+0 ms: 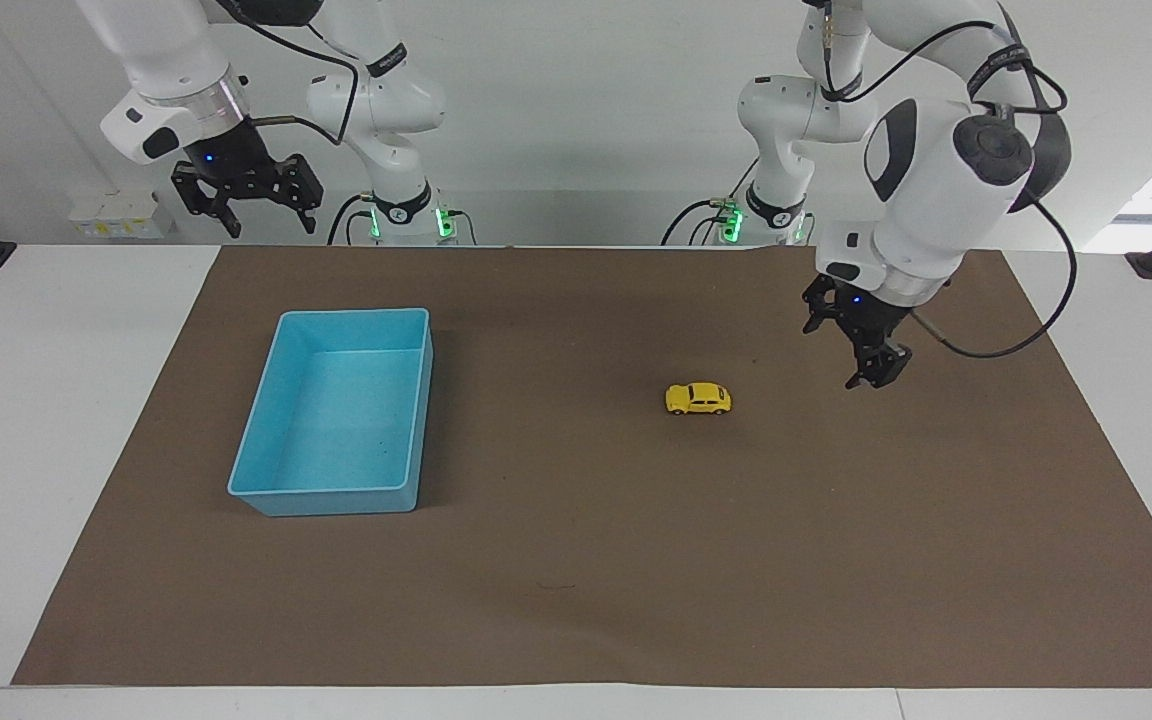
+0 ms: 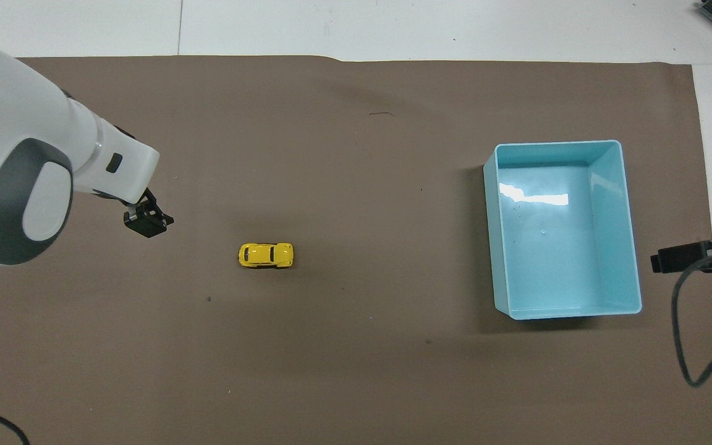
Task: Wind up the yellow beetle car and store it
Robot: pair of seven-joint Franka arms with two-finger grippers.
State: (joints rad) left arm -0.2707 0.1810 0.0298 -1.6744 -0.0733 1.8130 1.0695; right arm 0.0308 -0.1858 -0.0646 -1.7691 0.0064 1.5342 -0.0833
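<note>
left gripper [image 1: 866,372] over mat near yellow beetle car [image 1: 698,399] | jaws wide | right gripper [image 1: 246,205] jaws wide

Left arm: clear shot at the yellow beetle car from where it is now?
Probably yes. The left gripper hangs over bare brown mat beside the yellow beetle car, nothing between them. The light-blue tray sits toward the right arm's end, where the right gripper waits.

A robotics lab: two white robot arms [image 1: 936,170] are mounted at a white bench [image 1: 56,400] covered by a brown mat [image 1: 576,560], against bare white walls, with cables trailing.
</note>
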